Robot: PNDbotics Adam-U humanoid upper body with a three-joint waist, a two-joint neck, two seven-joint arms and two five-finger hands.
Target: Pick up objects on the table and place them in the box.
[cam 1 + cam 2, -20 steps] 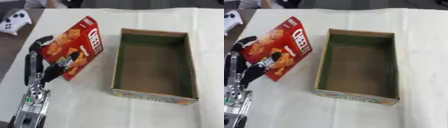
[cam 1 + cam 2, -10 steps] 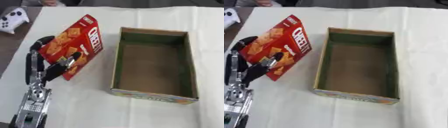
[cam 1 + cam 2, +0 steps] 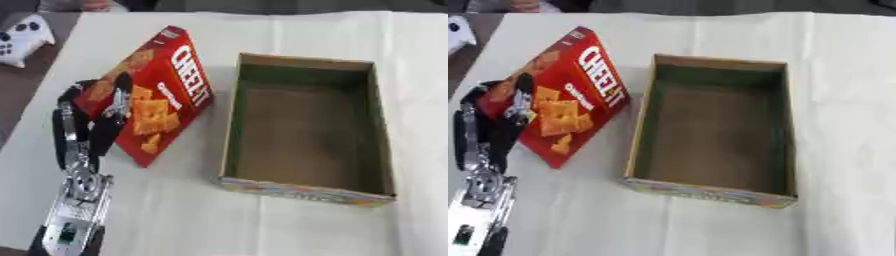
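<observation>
A red Cheez-It cracker box (image 3: 157, 95) is held tilted on the white tablecloth, just left of the open cardboard box (image 3: 306, 125). My left hand (image 3: 83, 130) is shut on its lower left end, thumb across the front face and fingers curled behind. The cardboard box has a brown floor, green inner walls and nothing inside. My right hand shows in neither view.
A white game controller (image 3: 19, 40) lies at the far left on the dark table edge. The white cloth (image 3: 175, 210) covers the rest of the table, with bare cloth in front of and to the right of the cardboard box.
My left hand has closed on the cracker box, which is still about where it was.
</observation>
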